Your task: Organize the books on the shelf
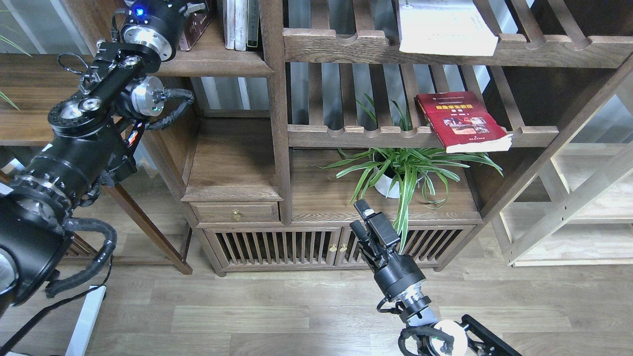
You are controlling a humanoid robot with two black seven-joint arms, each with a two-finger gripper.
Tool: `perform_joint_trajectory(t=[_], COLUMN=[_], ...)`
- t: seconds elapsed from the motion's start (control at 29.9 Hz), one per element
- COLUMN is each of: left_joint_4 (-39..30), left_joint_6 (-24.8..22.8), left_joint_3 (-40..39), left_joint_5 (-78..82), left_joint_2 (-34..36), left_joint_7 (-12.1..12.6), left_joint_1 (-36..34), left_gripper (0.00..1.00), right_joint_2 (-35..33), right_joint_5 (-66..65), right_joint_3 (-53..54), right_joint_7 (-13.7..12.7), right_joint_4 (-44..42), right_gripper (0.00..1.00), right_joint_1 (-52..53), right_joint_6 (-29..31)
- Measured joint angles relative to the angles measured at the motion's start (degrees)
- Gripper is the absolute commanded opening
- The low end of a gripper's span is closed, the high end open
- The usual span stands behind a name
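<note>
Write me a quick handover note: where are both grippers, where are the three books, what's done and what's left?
Left gripper: raised at the solid shelf, top left, by the maroon book; whether it grips is hidden.
Right gripper: low, before the cabinet, holding nothing.
Red book: flat on the middle slatted rack, corner overhanging.
White book: flat on the upper slatted rack.
Done: maroon book is at the shelf, leaning beside the thin upright books.
Left: move red and white over.
</note>
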Motion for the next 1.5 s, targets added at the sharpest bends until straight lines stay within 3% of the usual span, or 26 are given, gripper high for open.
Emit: perform_joint_trajectory(t=[0.67, 1.07, 1.5], left_joint_4=[-0.38, -0.51, -0.46], left_joint_6=[0.56, 2.6, 2.87], left_joint_3=[4.32, 4.21, 4.35], left_joint_5=[0.2, 0.13, -0.42], left_joint_2=[-0.4, 0.03, 0.13], left_joint_7=[0.41, -0.76, -1.24], left_joint_1=[-1.02, -0.88, -0.77], left_gripper=[0.02, 0.24, 0.29], right_joint_2=[-2.59, -2.63, -2.63], right_joint_5=[0.08, 0.0, -0.01], right_joint_3=[0.21, -0.48, -0.74], right_joint_7=[-0.09, -0.17, -0.18], right_joint_4=[0.0, 0.0, -0.03], right_gripper=[0.91, 0.91, 0.91], right_joint_1=[-1.91, -2.07, -2.17], right_joint_6=[0.0, 0.0, 0.0])
